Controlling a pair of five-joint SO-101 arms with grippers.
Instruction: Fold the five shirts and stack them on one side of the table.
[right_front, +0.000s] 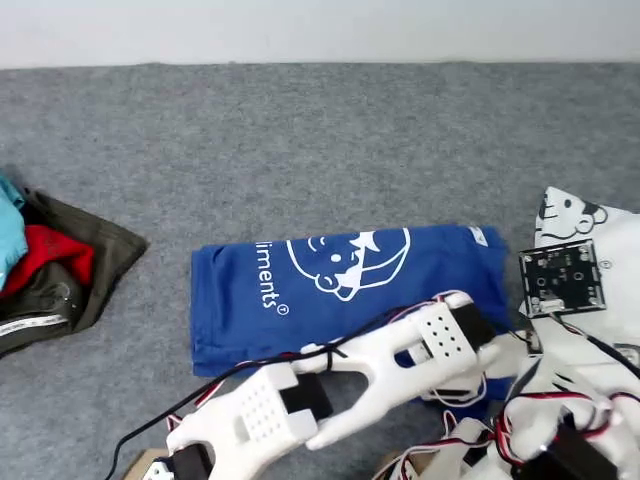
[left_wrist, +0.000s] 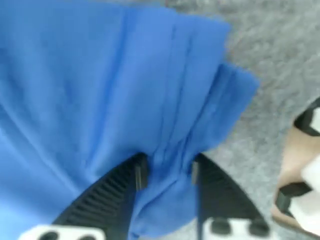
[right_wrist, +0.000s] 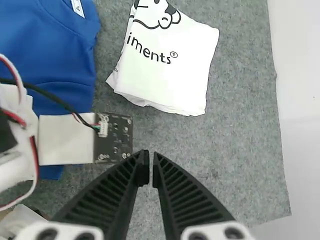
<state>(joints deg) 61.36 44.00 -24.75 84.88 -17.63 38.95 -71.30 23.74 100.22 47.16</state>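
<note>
The blue shirt (right_front: 340, 290) lies part-folded in the middle of the desk (right_front: 300, 130), which has a grey felt cover. The left gripper (left_wrist: 165, 167) is closing on a bunched corner of the shirt, with folds of blue cloth between its two black fingers (left_wrist: 117, 187). A white arm (right_front: 380, 360) lies across the shirt's near edge and hides that edge from above.

The right gripper (right_wrist: 150, 162) hangs over bare felt with its fingers pressed together and nothing between them. Just beside it is a dark circuit board (right_wrist: 112, 137) with wires.

A folded white shirt (right_wrist: 167, 70) lies just beyond the board at the desk's right side, near the blue one but apart from it. At the left edge sits a loose pile of shirts (right_front: 45, 270): teal, red, and what looks like olive beneath.

Both the blue and white shirts carry a cartoon print (right_front: 350, 262) with a line of lettering. A small white label (right_wrist: 77, 5) sits at the blue collar.
</note>
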